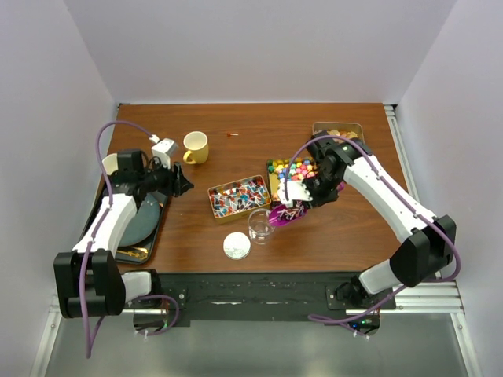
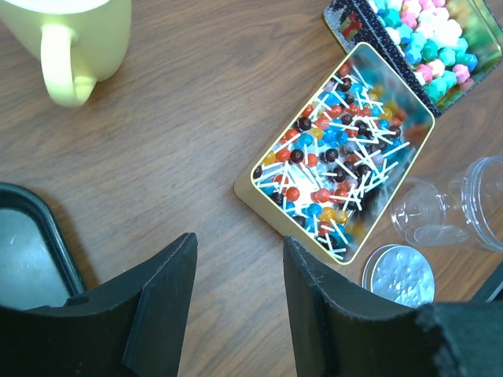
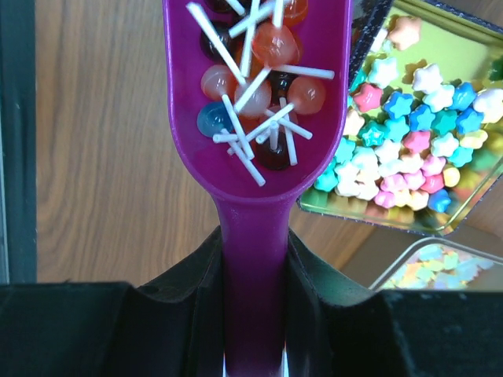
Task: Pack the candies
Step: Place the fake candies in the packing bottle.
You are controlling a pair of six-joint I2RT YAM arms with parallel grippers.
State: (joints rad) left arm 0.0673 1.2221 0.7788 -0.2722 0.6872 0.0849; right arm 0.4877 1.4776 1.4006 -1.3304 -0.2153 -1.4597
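Observation:
A gold tin [image 1: 238,196] holds many small red, blue and orange lollipops with white sticks; it also shows in the left wrist view [image 2: 342,149]. A second tin [image 1: 292,169] holds bright multicoloured star-shaped candies [image 3: 409,149]. A third tin [image 1: 338,131] at the back right holds pale orange-pink pieces. My right gripper [image 1: 302,196] is shut on the handle of the purple scoop [image 3: 255,118], which carries several lollipops, beside a clear jar [image 1: 260,225]. My left gripper [image 2: 240,259] is open and empty, above bare wood left of the lollipop tin.
A yellow mug [image 1: 196,147] stands at the back left. A black tray [image 1: 134,224] lies under the left arm. The jar's round lid [image 1: 236,246] lies near the front edge. A small red item [image 1: 230,135] lies behind the tins.

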